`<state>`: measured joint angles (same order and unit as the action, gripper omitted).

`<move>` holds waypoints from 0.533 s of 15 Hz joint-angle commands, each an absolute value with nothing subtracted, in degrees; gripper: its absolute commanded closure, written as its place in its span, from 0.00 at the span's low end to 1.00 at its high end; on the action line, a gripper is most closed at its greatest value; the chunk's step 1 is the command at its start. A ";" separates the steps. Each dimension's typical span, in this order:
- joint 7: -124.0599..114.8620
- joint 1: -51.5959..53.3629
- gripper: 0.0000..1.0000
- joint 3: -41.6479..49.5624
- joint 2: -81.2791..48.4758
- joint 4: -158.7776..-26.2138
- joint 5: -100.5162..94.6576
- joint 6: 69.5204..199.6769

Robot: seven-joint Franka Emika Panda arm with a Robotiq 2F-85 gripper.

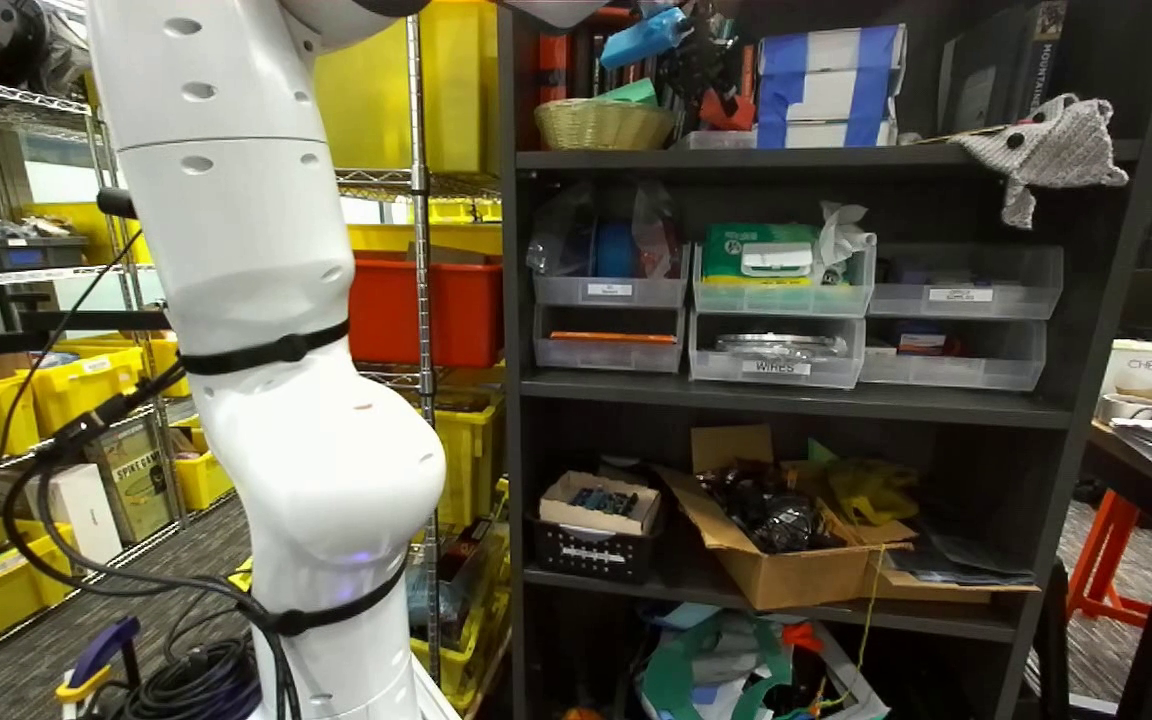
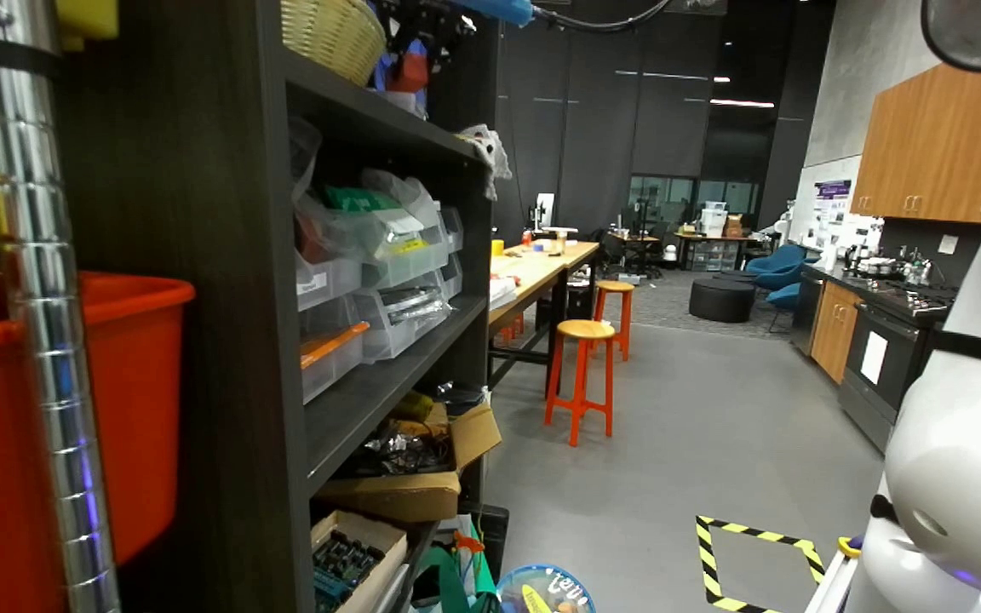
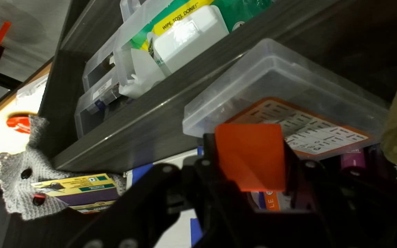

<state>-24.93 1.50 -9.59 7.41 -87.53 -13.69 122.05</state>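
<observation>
Holding a red piece (image 3: 250, 156), the gripper (image 3: 248, 151) is at the upper shelf (image 1: 636, 162). Its jaws stand apart only by the width of this piece, one at each side, so it looks gripped. The red piece shows a squarish face to the wrist camera; what it is exactly, I cannot tell. In both exterior views it is just over a clear box (image 3: 281, 86), which lies on the shelf and has a label (image 3: 322, 137) with orange border; whether the two touch, I cannot tell. This clear box is between a basket (image 1: 601, 128) and a blue-and-white box (image 1: 831, 75). Farther along, a grey knitted toy (image 1: 1046, 150) hangs over the front edge of the same shelf, near some books (image 1: 1011, 70). One level below stand clear bins (image 1: 776, 368); one holds wipes (image 3: 198, 34), and the one under it is marked WIRES. Lower, a carton (image 1: 801, 580) stands with its flaps spread and dark items inside. Beside all this rises the white arm (image 1: 276, 300), with black straps (image 1: 266, 352) around it. In an exterior view, stools (image 2: 584, 330) with orange legs are near a table (image 2: 533, 272), and striped tape (image 2: 754, 532) lies on the floor (image 2: 661, 409).
</observation>
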 commanded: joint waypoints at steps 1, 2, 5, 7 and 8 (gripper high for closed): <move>-26.96 2.12 0.33 -9.53 6.54 -86.30 -15.82 122.37; -27.11 2.19 0.29 -9.49 6.67 -86.47 -15.87 122.32; -27.27 2.27 0.10 -9.35 6.93 -86.49 -15.44 122.26; -27.64 2.25 0.01 -9.37 7.17 -86.55 -15.61 122.50; -28.09 2.25 0.00 -9.42 7.38 -86.64 -15.82 122.71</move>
<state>-26.27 1.81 -9.58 7.14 -87.31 -14.33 122.43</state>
